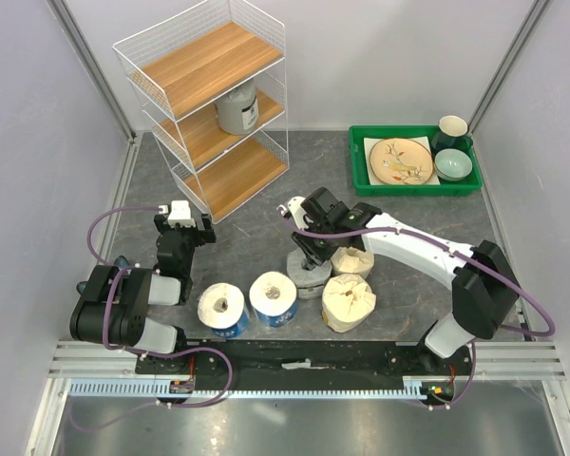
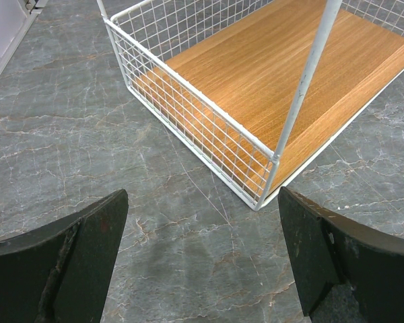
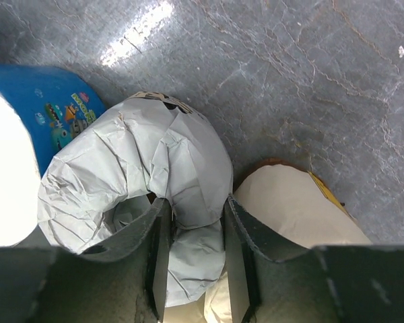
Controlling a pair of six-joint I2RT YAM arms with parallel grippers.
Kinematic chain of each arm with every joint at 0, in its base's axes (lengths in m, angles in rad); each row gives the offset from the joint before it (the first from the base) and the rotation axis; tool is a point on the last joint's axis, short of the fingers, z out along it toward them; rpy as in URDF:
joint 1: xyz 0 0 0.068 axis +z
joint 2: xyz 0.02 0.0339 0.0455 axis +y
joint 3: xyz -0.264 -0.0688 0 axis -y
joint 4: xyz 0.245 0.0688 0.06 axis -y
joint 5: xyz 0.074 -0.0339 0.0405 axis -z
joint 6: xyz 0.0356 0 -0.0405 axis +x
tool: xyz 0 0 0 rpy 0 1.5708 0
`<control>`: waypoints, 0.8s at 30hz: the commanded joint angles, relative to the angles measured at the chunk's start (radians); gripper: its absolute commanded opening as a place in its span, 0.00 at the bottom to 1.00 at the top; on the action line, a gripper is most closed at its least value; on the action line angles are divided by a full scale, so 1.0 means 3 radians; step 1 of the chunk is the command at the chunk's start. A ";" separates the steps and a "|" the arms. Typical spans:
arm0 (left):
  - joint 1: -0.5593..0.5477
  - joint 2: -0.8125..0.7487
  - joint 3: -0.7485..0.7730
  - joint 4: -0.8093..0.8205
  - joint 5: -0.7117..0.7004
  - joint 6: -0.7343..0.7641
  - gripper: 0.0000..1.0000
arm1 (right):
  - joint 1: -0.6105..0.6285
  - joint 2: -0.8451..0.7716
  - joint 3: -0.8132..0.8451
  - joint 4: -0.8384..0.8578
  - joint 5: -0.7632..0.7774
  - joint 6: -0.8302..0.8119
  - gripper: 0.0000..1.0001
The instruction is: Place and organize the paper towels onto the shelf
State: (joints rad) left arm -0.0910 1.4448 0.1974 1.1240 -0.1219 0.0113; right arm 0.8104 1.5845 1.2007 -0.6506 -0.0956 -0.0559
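Right tool (image 3: 194,219) clamped on the crinkled wall of a grey-wrapped roll (image 3: 148,148) (one finger in the hollow core), on the near half of the marbled grey bench (image 1: 256,223). Left tool (image 2: 202,262) spread wide, empty, by the white wire shelf (image 1: 204,66). Second grey roll (image 1: 237,106) stands on its wooden middle tier.

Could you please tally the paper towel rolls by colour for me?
Grey rolls: 2, one on the shelf middle tier, one on the table
Blue rolls: 2
Cream rolls: 2
Total: 6
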 commanded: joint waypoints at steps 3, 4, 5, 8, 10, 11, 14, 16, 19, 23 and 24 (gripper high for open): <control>0.0007 -0.0010 0.0053 0.0150 -0.0023 -0.0007 1.00 | 0.0014 0.0128 0.0114 0.0067 -0.0106 0.0120 0.31; 0.0007 -0.0010 0.0053 0.0150 -0.0023 -0.0002 0.99 | 0.0014 0.0093 0.0134 0.0082 -0.0111 0.0135 0.31; 0.0007 -0.0005 0.0053 0.0150 -0.0023 -0.0007 1.00 | 0.0014 0.0062 0.0150 0.0098 -0.0116 0.0171 0.30; 0.0007 -0.0010 0.0053 0.0150 -0.0023 -0.0007 1.00 | -0.0002 -0.0045 0.0241 0.0144 -0.0091 0.0277 0.27; 0.0007 -0.0005 0.0053 0.0150 -0.0023 -0.0007 1.00 | -0.0017 -0.0122 0.0333 0.0190 -0.0029 0.0329 0.22; 0.0007 -0.0010 0.0053 0.0150 -0.0023 -0.0007 1.00 | -0.0037 -0.0148 0.0364 0.0205 0.0016 0.0360 0.21; 0.0007 -0.0010 0.0053 0.0150 -0.0023 -0.0007 0.99 | -0.0088 -0.0219 0.0482 0.0333 0.0160 0.0498 0.18; 0.0007 -0.0005 0.0053 0.0150 -0.0023 -0.0007 1.00 | -0.0119 -0.0250 0.0553 0.0460 0.0160 0.0570 0.19; 0.0007 -0.0005 0.0053 0.0150 -0.0023 -0.0007 1.00 | -0.0160 -0.0230 0.0712 0.0588 0.0231 0.0697 0.19; 0.0007 -0.0005 0.0053 0.0150 -0.0023 -0.0007 1.00 | -0.0170 -0.0163 0.0937 0.0849 0.0278 0.0881 0.19; 0.0007 -0.0010 0.0053 0.0150 -0.0023 -0.0002 1.00 | -0.0175 -0.0102 0.1038 0.0986 0.0283 0.0932 0.19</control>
State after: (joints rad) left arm -0.0910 1.4448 0.1974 1.1240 -0.1219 0.0113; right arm 0.7593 1.5551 1.4017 -0.5266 -0.0349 0.1345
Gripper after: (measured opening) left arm 0.993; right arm 0.379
